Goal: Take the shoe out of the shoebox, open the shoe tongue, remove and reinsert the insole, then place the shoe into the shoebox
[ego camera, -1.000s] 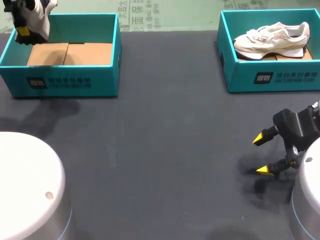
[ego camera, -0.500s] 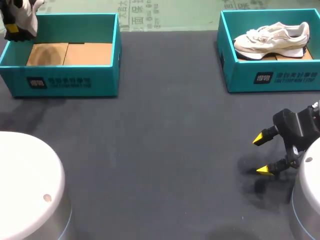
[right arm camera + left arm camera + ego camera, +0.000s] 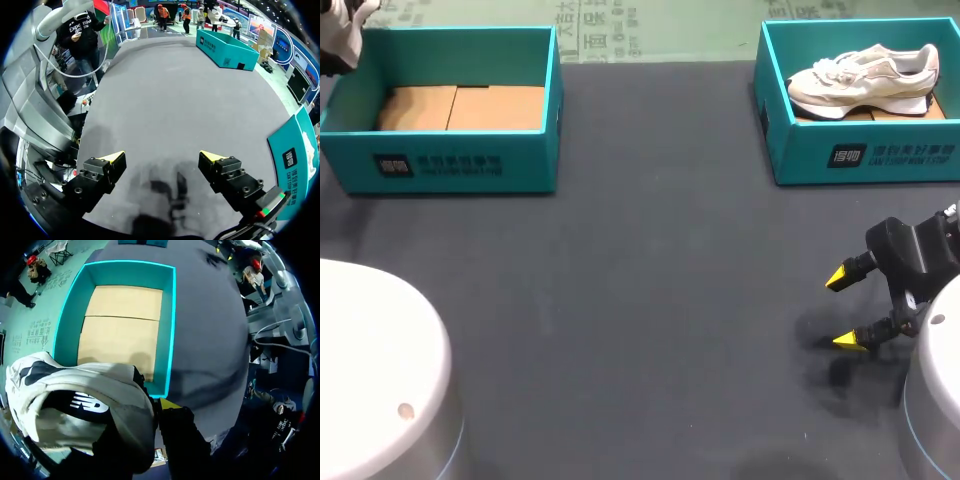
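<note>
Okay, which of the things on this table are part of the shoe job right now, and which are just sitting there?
In use:
- held shoe, gripped and out of its box
- left box, empty

Sitting idle:
- right box
- other shoe, lying inside it
- right gripper, open, holding nothing

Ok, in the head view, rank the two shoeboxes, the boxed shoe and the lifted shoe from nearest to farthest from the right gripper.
From the right gripper:
1. Right shoebox, just beyond it.
2. Boxed shoe, inside that box.
3. Left shoebox, across the table, empty.
4. Lifted shoe, far left corner.
</note>
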`<state>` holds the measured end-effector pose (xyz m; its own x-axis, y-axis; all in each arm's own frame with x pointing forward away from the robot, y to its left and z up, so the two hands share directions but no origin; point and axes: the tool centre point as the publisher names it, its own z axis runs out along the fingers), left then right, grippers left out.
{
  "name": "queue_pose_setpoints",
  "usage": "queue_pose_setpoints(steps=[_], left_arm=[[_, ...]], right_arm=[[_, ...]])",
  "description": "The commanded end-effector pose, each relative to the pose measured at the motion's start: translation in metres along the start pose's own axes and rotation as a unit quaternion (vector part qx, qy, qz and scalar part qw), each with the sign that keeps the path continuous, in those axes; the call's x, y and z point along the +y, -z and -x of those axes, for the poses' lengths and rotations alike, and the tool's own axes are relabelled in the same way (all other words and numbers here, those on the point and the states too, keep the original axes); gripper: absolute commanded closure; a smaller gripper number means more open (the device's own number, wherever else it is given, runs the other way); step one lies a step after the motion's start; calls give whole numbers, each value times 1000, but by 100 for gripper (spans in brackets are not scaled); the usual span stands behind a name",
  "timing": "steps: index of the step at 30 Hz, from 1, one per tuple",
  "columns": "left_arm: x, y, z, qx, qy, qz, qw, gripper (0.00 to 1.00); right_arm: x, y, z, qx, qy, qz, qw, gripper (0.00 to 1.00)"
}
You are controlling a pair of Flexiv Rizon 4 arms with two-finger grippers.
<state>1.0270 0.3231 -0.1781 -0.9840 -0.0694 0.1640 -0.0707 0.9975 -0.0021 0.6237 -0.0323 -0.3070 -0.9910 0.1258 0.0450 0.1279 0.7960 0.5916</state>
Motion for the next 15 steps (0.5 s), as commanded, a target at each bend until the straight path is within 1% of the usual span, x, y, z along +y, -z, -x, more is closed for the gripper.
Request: queue_pose_setpoints(steps=[1, 4, 7, 12, 13, 15], left_arm=[[5, 4, 3, 14, -45, -1, 999, 100], [10, 7, -2, -3, -110, 19, 994, 100], [17, 10, -6, -21, -183, 37, 982, 100], [32, 15, -9, -53, -273, 65, 958, 100], [34, 16, -11, -62, -294, 74, 951, 100], [37, 18, -14, -72, -330, 80, 938, 100]], right_arm=[[0, 0, -2, -2, 0, -1, 1000, 0], [0, 0, -2, -2, 0, -1, 1000, 0], [0, 0, -2, -2, 0, -1, 1000, 0], [0, 0, -2, -2, 0, -1, 1000, 0], [0, 0, -2, -2, 0, -1, 1000, 0], [0, 0, -2, -2, 0, -1, 1000, 0]])
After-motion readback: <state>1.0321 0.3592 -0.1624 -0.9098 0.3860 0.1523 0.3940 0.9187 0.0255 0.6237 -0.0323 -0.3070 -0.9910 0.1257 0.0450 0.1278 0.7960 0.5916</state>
